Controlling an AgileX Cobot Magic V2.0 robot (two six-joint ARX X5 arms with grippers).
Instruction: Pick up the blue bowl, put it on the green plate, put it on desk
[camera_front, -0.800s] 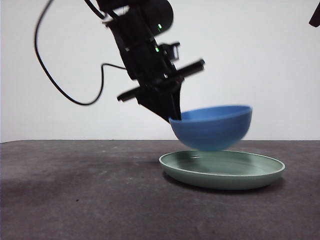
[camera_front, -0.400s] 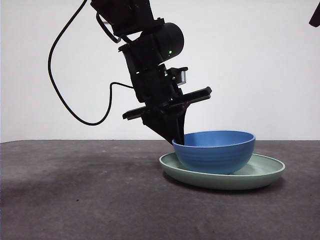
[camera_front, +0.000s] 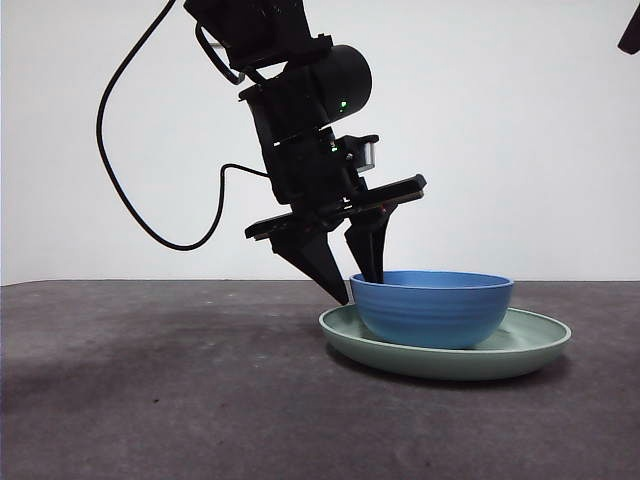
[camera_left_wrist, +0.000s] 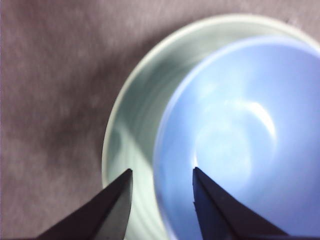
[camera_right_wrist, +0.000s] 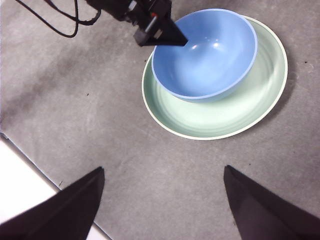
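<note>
The blue bowl (camera_front: 432, 310) sits upright inside the green plate (camera_front: 450, 362) on the desk (camera_front: 150, 380). My left gripper (camera_front: 358, 290) is open and leans down over the bowl's left rim, one jaw outside over the plate, the other inside the bowl. Its wrist view shows the two jaws apart astride the rim of the blue bowl (camera_left_wrist: 240, 140), with the green plate (camera_left_wrist: 135, 115) beneath. My right gripper (camera_right_wrist: 163, 170) hangs open high above the desk, looking down on the blue bowl (camera_right_wrist: 205, 55) and green plate (camera_right_wrist: 220, 117).
A black cable (camera_front: 130, 200) loops down behind the left arm. In the right wrist view a white strip (camera_right_wrist: 20, 200) borders the desk's edge. The waiting arm shows as a black tip (camera_front: 630, 35) at the top right corner of the front view.
The bowl came down from the air onto the plate. The left gripper then opened and let go of the bowl's rim.
</note>
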